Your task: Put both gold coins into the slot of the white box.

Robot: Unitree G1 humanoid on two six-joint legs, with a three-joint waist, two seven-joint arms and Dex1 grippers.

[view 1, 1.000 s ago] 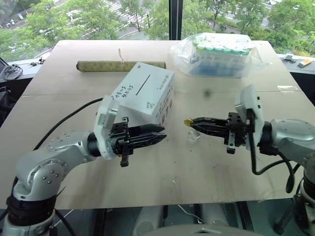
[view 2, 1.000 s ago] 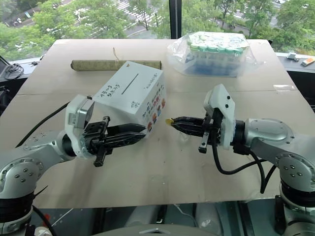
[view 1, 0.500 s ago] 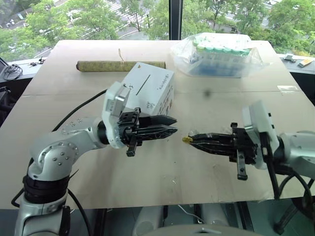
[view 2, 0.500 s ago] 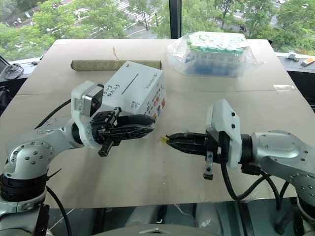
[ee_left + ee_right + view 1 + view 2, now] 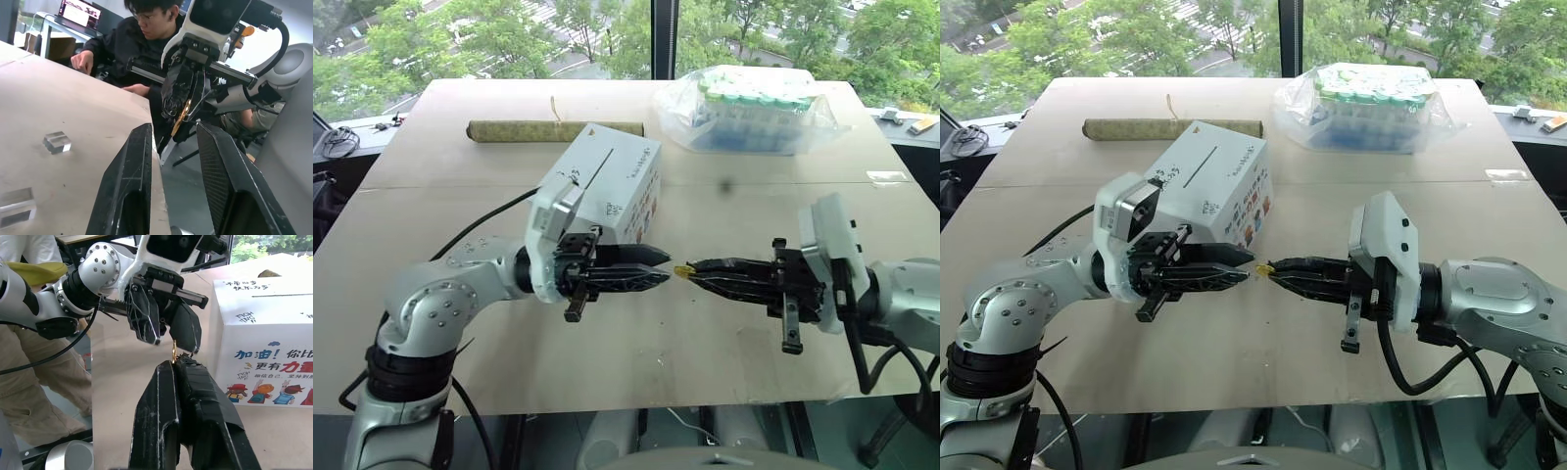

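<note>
The table point(image 5: 724, 343) under my arms is the biggest thing here, and I place the rest from the white box point(image 5: 612, 186), which stands tilted on it, a little toward the far side of the middle. The slot point(image 5: 594, 170) shows as a thin dark line in the handwritten top face of the box, with small coloured pictures along the side that faces my right arm. Beyond the box, toward the window, lies a long olive roll point(image 5: 553, 129); to the right of the box, also on the far side, sits a clear bag of green-capped tubes point(image 5: 749, 108). On the near side of the box my two arms meet tip to tip above the table. My left tool point(image 5: 661, 274) points level toward the right, its two black fingers point(image 5: 132, 181) apart with a gap between them and nothing in it. My right tool point(image 5: 690, 267) points back at it with its fingers pressed together, clamped on one gold coin point(image 5: 682, 268), which stands on edge at the very tips, just in front of the left tool's open fingers and near the lower corner of the box. Two small clear holders point(image 5: 56, 142) lie on the table, seen from my left wrist, where a person point(image 5: 142, 44) also sits past the table edge.
</note>
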